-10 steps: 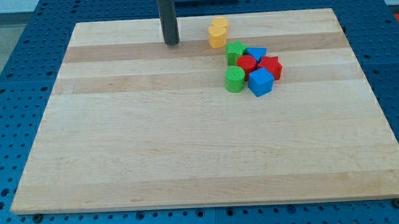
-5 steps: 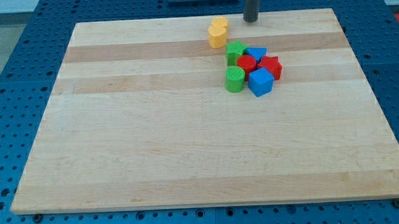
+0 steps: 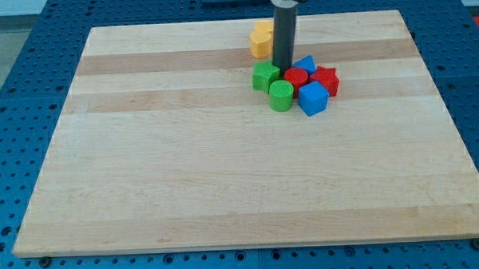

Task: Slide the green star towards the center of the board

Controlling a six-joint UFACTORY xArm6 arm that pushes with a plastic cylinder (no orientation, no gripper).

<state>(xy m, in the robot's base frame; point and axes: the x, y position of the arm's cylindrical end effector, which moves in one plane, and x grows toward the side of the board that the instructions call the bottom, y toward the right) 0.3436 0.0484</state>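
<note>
The green star (image 3: 264, 74) lies on the wooden board (image 3: 225, 167), right of centre near the view's top. My tip (image 3: 283, 67) stands right beside it on its right, where the star lay before. A green cylinder (image 3: 281, 95) sits just below the star. A red block (image 3: 296, 77) is right of my tip, partly hidden by the green cylinder.
A blue block (image 3: 306, 65), a red star-like block (image 3: 326, 80) and a blue cube (image 3: 312, 99) cluster to the right of my tip. Two yellow blocks (image 3: 260, 39) sit above the star near the board's top edge.
My rod came from near the top edge, staying level, into the cluster. The green star slid left and slightly down, away from the red and blue blocks.
</note>
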